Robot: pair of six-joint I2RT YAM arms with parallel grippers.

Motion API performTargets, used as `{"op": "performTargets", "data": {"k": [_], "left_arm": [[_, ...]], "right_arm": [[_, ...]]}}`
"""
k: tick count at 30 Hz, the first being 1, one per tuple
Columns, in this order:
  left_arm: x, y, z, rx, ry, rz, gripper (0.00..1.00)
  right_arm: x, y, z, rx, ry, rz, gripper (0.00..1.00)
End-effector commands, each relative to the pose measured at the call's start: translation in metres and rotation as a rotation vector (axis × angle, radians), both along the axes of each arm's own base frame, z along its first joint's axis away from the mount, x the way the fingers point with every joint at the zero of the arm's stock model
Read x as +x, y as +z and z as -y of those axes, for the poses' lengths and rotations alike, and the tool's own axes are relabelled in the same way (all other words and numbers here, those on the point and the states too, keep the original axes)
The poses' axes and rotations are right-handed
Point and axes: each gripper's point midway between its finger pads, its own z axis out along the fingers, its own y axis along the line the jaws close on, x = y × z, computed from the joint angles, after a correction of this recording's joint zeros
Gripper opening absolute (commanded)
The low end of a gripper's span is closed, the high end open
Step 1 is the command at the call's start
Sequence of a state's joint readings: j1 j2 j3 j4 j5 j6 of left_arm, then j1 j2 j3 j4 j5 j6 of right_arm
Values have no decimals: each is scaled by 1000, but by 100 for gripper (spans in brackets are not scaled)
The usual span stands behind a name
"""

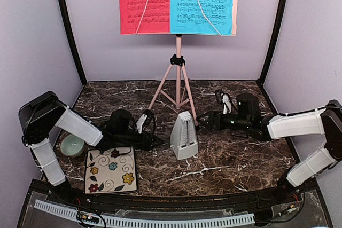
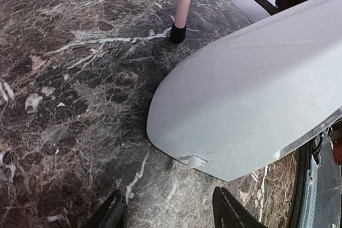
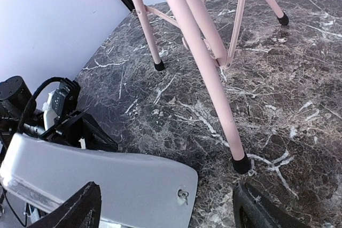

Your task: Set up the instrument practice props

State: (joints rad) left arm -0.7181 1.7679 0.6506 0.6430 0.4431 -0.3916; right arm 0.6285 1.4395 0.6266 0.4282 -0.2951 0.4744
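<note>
The metronome (image 1: pixel 183 136) stands upright at the centre of the top view, on the dark marble table (image 1: pixel 240 153). It sits just in front of the music stand (image 1: pixel 178 73), near the stand's front leg. It is a small white pyramid, broad at the base and tapering upward, so its long axis is vertical. Its faces are smooth, hard-looking plastic with rounded edges.

The left gripper (image 2: pixel 170 213) lies just beside it on the left of the frame, and the right gripper (image 3: pixel 168 209) just beside it on the right. Neither arm is clearly nearer. Both point inward at it, the left one low over the table and the right one higher. In the left wrist view the black fingers are moderately apart with only marble between them, and the pale face fills the right of the frame beyond them. In the right wrist view the fingers are spread wide and hold nothing, with the metronome at lower left.

The stand is pale pink tubing on black rubber feet. Its desk at the top of the frame carries a red sheet (image 1: pixel 143 1) and a blue sheet (image 1: pixel 202 1) side by side. Any further move would likely be a sideways pinch across the sloping faces, which may slip.
</note>
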Motion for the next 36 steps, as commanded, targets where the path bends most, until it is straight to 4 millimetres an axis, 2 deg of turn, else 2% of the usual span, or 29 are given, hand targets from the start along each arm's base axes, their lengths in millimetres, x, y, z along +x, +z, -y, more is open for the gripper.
{"op": "performTargets", "data": {"k": [1, 4, 9, 12, 15, 18, 25, 29, 36], "left_arm": [[-6, 24, 4, -47, -73, 174, 58], [-16, 23, 8, -36, -119, 277, 66], [-32, 7, 28, 45, -187, 376, 78], [-34, 2, 36, 52, -186, 417, 90], [-35, -6, 46, 72, -191, 442, 93], [-31, -13, 51, 93, -167, 446, 93], [-28, -15, 63, 78, -144, 437, 92], [-30, -18, 69, 74, -153, 426, 83], [-29, -22, 68, 85, -143, 414, 70]], "right_arm": [[-12, 12, 4, 25, 27, 4, 88], [-18, 30, 2, 71, 47, 21, 94], [-26, 53, -1, 112, 78, 70, 98], [-29, 58, -7, 117, 106, 72, 97], [-31, 57, -12, 117, 126, 68, 97], [-34, 54, -15, 111, 141, 62, 95], [-39, 32, -15, 97, 144, 22, 92], [-39, 29, -16, 108, 148, 10, 92], [-41, 20, -19, 114, 153, -15, 89]]}}
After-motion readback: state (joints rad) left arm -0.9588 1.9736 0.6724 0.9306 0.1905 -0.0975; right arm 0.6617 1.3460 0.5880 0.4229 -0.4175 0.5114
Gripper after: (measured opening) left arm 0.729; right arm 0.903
